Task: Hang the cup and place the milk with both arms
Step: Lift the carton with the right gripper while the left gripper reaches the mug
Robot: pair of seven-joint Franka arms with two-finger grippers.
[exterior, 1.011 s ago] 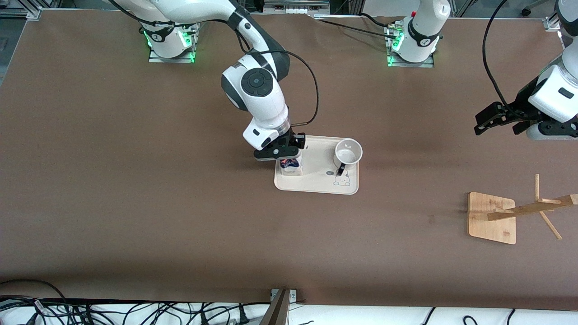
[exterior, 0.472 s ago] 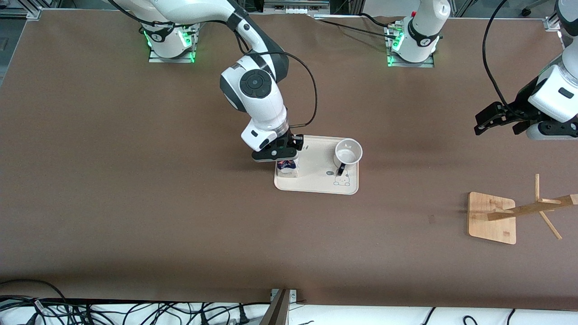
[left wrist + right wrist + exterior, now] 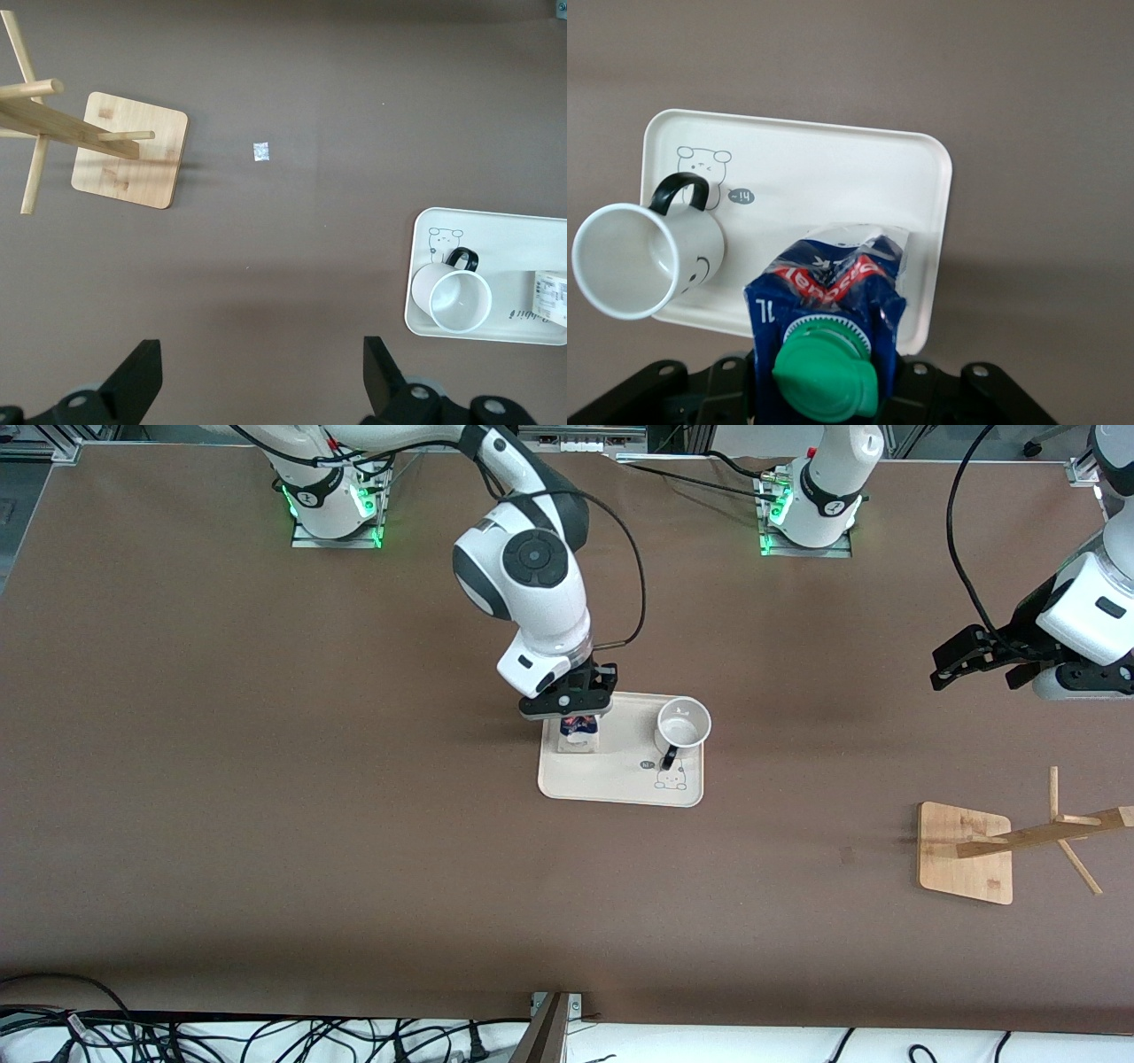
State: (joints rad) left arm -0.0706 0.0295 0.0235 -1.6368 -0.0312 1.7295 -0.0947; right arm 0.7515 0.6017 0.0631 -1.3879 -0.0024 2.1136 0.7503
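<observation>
A wide table covered in matte brown fills nearly the whole front view; soft, even light leaves faint shadows on it; along the bottom edge runs a white strip crossed by tangled black cables; a metal bracket sits at bottom centre; grey aluminium framing shows along the top edge; a small pale scrap lies on the brown surface in the left wrist view.
</observation>
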